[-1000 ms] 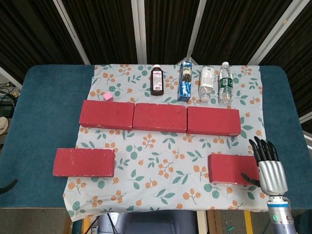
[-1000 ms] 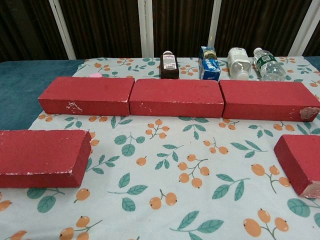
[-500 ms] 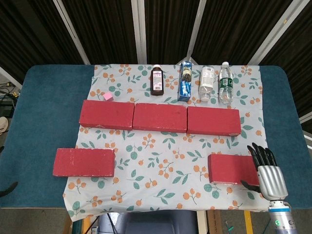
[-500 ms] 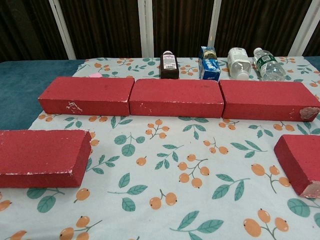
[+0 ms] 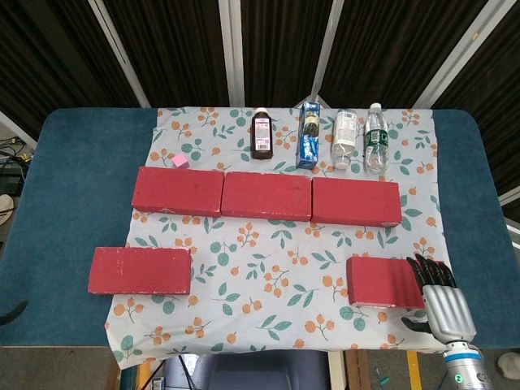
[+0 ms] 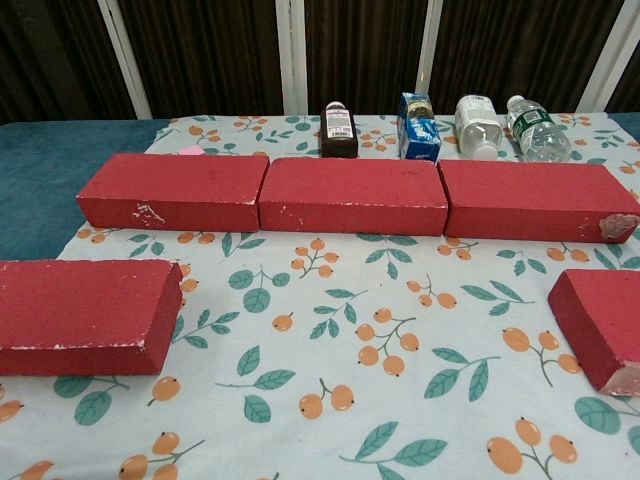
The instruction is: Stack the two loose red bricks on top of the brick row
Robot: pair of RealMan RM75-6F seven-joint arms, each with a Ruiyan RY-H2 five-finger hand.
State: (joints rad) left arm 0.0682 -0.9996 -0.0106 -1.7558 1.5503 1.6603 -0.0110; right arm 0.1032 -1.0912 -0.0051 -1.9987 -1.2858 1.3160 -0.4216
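- Hovering at the table's near right edge, the right hand [image 5: 439,294] sits just beside the right brick [image 5: 385,282], fingers apart and pointing away from the robot, their tips at the brick's right end, grasping nothing that can be seen; the chest view does not show it.
- Only a fingertip of the left hand appears, at the head view's left edge.
- Both loose bricks lie flat on the floral cloth [image 5: 276,268], well apart: the right brick at near right, the left brick [image 5: 140,270] at near left.
- Neither is stacked, so the task looks barely begun; the step in hand appears to be the reach for the right brick.
- Next, by this reading, the hand must close across the brick's width, lift it level and carry it back onto the row; a heavy, rough block may slip from a shallow hold.
- Beyond the loose pair, the row [image 5: 266,196] of three bricks runs end to end across the cloth, its top bare; the chest view shows a chipped corner at its right end.
- A small pink cube [image 5: 180,161] sits just behind the row's left end.
- Farthest back stand a brown bottle [image 5: 262,135] with a white label, a blue carton [image 5: 309,136], and two clear bottles [image 5: 359,139], one banded green; their print is too small to read.
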